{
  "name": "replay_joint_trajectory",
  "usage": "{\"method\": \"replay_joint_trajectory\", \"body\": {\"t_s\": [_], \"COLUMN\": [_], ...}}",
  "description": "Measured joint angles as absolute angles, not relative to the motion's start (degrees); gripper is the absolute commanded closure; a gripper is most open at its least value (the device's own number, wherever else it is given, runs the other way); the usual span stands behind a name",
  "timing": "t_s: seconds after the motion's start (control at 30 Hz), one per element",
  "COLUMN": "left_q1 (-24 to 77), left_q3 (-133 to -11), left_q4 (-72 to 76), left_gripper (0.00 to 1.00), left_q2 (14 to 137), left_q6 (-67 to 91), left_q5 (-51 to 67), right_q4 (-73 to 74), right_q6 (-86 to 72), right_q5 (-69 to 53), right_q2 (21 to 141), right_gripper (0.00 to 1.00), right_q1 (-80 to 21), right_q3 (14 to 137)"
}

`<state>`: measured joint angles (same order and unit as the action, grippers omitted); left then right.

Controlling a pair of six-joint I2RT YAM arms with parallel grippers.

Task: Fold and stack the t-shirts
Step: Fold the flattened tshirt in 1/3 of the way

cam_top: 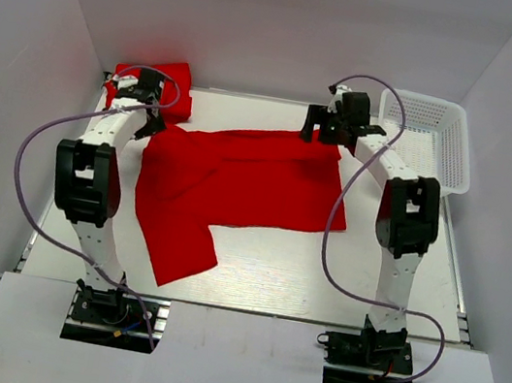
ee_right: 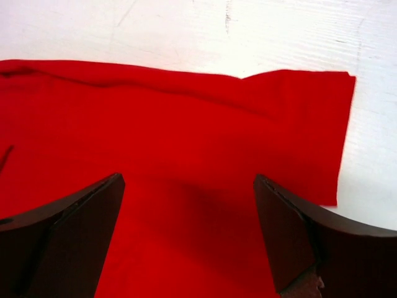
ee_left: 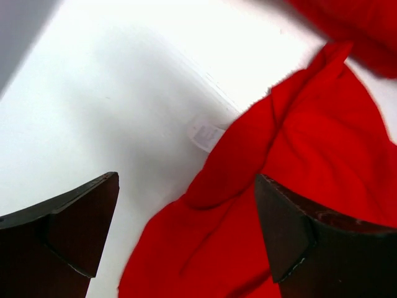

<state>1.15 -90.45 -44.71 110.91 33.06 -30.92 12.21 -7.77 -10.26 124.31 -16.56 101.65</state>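
Worktop (cam_top: 339, 284): the half-folded t-shirt (cam_top: 238, 184) lies across the middle. One flap trails toward the arm bases and the far left edge is rumpled. It is folded in half lengthwise, so further folding is your main job left.

Basket (cam_top: 433, 133): far right, apart from the cloth.

Folded t-shirt (cam_top: 180, 86): far left corner, so I judge the stack begun.

Left gripper (ee_left: 186, 236): spread wide over the rumpled edge, holding nothing.

Right gripper (ee_right: 186, 230): spread above the far right corner, also holding nothing.

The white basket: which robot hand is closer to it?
Right. The right gripper hovers beside the basket, over the half-folded t-shirt; the left gripper is across the table, by the folded t-shirt.
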Motion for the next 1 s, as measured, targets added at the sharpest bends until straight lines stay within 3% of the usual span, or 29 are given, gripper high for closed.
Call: {"method": "replay_joint_trajectory", "body": {"t_s": [0.2, 0.43, 0.57, 1.0], "left_q1": [1.61, 3.42, 5.67, 6.35], "left_q3": [-90.48, -71.35, -69.54, -69.95], "left_q4": [-43.46, -25.30, -20.78, -18.20], "left_gripper": [0.00, 0.00, 0.00, 0.00], "left_q2": [105.30, 97.23, 99.61, 107.68], "left_q6": [28.86, 15.29, 11.25, 6.92], "left_q5": [-27.77, 5.19, 15.51, 17.34], "right_q4": [10.41, 8.45, 8.73, 9.02], "right_q6": [-7.46, -9.10, -9.30, -9.04], "right_q5": [-7.86, -6.74, -6.55, -5.91], "right_q2": [114.21, 107.68, 107.13, 106.21], "right_gripper": [0.10, 0.10, 0.10, 0.10], "right_q1": [-17.06, -16.99, -16.99, -16.93], "right_q3": [90.41, 77.12, 73.89, 72.29]}}
